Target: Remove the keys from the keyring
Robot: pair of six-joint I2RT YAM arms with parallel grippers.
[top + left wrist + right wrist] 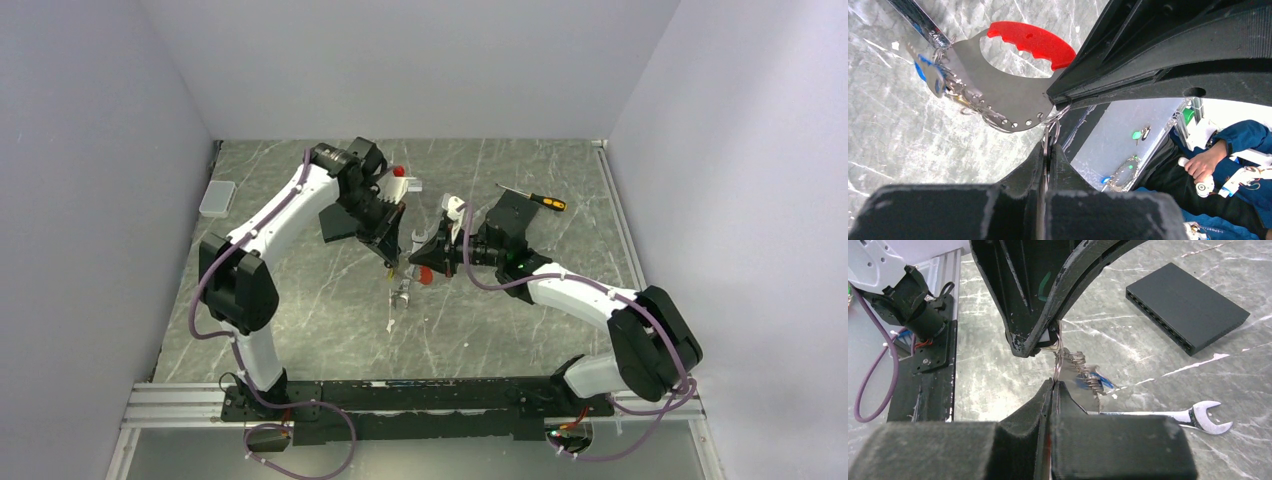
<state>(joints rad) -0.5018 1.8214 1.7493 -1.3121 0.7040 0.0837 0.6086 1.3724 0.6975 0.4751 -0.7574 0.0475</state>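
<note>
The keyring [1010, 97] is a grey curved plate with a red grip [1033, 42], held above the table between both arms. My left gripper [1050, 146] is shut on the thin metal ring [1053, 131] at the plate's edge. My right gripper [1053, 383] is shut on the keyring's plate, its black fingers [1128, 60] meeting the plate beside the red grip. The keys [930, 75], one with a blue head, hang bunched along the plate's far edge, and the keys [1090, 379] also show just past my right fingertips. From above, the keys [402, 295] dangle below both grippers.
A long silver wrench [1173, 416] lies on the marble table under the keyring. A flat black box [1188, 307] sits beyond it. A yellow-handled screwdriver [540, 200] lies at the back right, and a small grey box [217, 198] by the left wall.
</note>
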